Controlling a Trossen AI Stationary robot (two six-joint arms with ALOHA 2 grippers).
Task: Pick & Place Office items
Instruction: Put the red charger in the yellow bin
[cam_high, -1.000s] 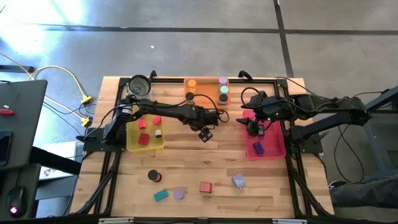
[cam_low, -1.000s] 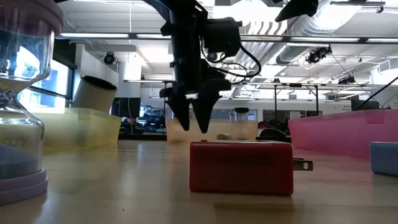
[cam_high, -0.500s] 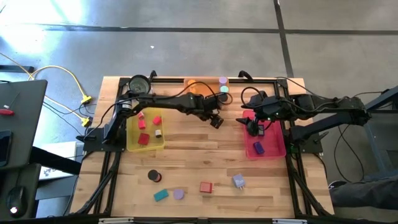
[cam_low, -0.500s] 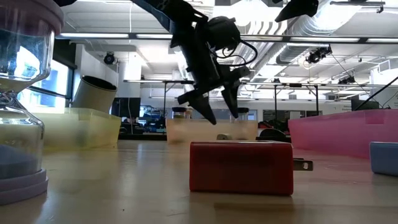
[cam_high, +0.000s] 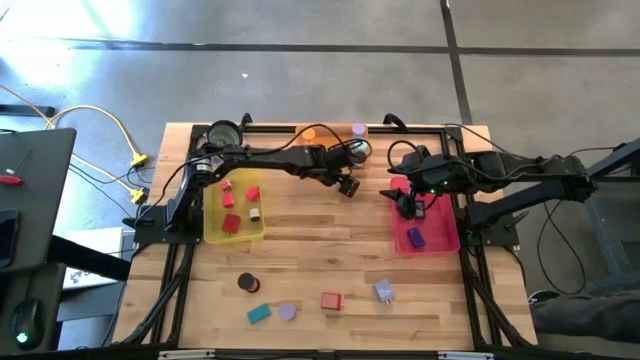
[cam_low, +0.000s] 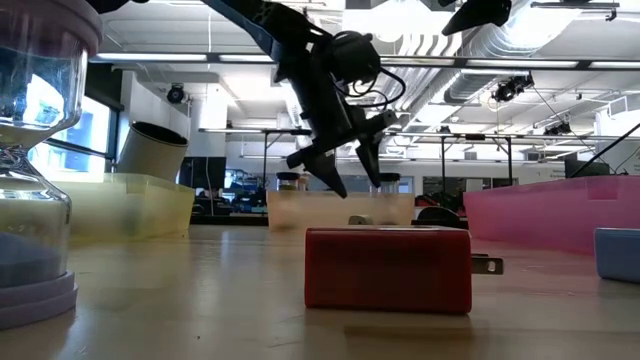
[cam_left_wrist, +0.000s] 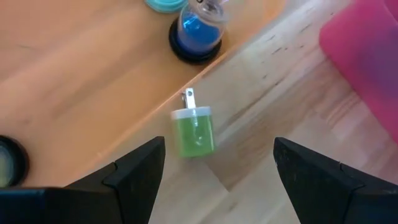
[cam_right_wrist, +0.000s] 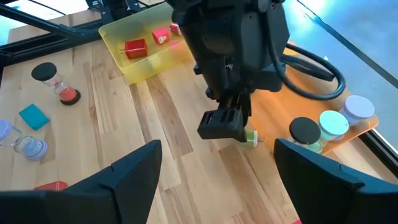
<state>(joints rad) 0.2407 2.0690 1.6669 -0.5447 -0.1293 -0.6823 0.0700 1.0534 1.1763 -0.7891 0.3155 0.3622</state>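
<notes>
**Q:** Office items, high view: where do they lie relative to each claw?

**A:** The left gripper (cam_high: 348, 186) hangs just beside the orange tray (cam_high: 322, 132), with the pink tray (cam_high: 432, 240) off to its side. The right gripper (cam_high: 405, 206) waits over the pink tray's near edge. A red block (cam_high: 331, 300) and a teal block (cam_high: 259, 313) lie well apart from both, toward the table's front.

**Q:** Low view?

**A:** The left gripper (cam_low: 350, 170) is raised, fingers spread and empty, well behind the red block (cam_low: 388, 269).

**Q:** Left wrist view: what is the step in hand?

**A:** Probably picking the green plug (cam_left_wrist: 194, 129), which lies between the wide fingers (cam_left_wrist: 134, 171) and ahead of them, touching or nearly touching the orange tray (cam_left_wrist: 74, 81); which, I cannot tell. Centre the jaws over its body, then descend; the tray wall crowds one finger, while bare wood leaves room for the other.

**Q:** Right wrist view?

**A:** The right fingers (cam_right_wrist: 134, 171) stand wide, holding nothing. Beyond them the left gripper (cam_right_wrist: 225, 124) hovers over the green plug (cam_right_wrist: 250, 137), with open tabletop toward the yellow tray (cam_right_wrist: 134, 65).
</notes>
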